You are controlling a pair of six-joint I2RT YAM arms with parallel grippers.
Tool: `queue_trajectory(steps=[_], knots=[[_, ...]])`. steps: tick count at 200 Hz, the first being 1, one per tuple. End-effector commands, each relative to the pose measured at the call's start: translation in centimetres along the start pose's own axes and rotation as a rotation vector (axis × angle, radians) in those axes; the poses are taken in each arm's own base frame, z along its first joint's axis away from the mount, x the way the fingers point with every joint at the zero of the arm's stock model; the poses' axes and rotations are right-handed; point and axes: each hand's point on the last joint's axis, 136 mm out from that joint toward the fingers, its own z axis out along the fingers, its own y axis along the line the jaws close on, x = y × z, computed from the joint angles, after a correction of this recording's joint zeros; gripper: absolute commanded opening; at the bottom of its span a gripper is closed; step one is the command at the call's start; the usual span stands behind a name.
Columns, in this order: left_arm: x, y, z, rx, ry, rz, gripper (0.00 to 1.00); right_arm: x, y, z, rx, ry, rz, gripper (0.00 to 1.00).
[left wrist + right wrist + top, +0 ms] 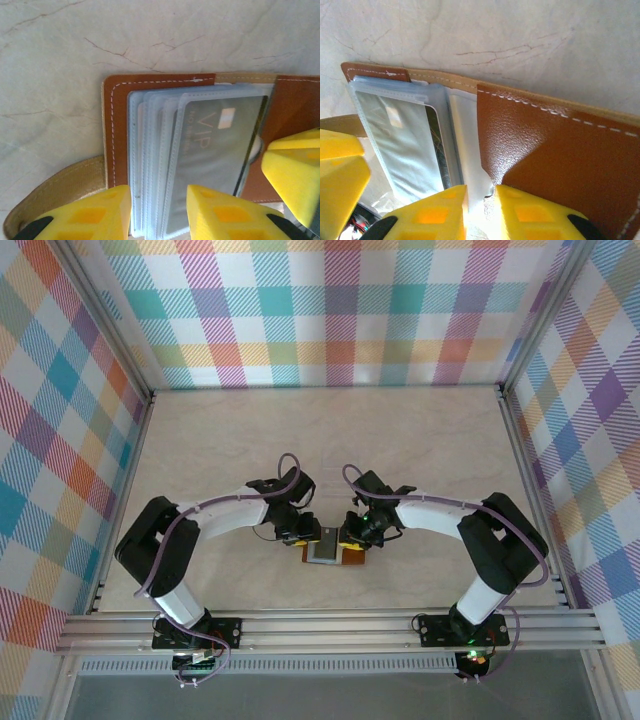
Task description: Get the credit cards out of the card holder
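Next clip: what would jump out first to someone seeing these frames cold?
The two arms meet over an open brown card holder at the table's near middle. In the left wrist view, a fan of clear plastic sleeves lies on it, the top one holding a grey VIP card. Yellow fingers crowd the holder's edge.

Holder (116, 117) open; cards (220, 150) sleeved.

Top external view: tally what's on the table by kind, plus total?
Robot arms: 2, the left gripper and the right gripper, both at the holder
Card holder: 1, brown, lying open
Cards visible in its clear pockets: 1, a grey VIP card; any others cannot be told
Total: 4
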Motion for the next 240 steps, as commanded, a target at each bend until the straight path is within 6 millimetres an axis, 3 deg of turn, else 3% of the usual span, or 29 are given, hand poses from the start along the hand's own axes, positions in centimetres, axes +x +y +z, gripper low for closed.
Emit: queue_trajectory(steps=[1,41,65,110,196,240], knots=[[0.7,0.5,1.2,-0.017,0.033,0.011,0.33,-0.6,1.6,-0.8,-0.05,-0.037,-0.016,0.26],[1.1,1.9,1.9,-0.076,0.054,-0.003,0.27,-0.7,2.1,-0.5,-0.077,-0.028,-0.017,0.29],[1.2,2.0,1.8,-0.081,0.054,-0.004,0.26,-0.8,1.7,0.0,-0.063,-0.024,-0.011,0.27],[1.2,1.9,1.7,-0.076,0.051,-0.008,0.25,-1.0,2.8,0.6,-0.118,-0.008,-0.023,0.28],[1.2,1.8,1.6,-0.076,0.049,-0.008,0.25,-0.8,0.8,2.0,-0.052,0.01,0.009,0.19],[1.0,2.5,1.1,-0.113,0.028,-0.009,0.25,-1.0,-0.6,0.8,0.041,-0.038,0.01,0.15]])
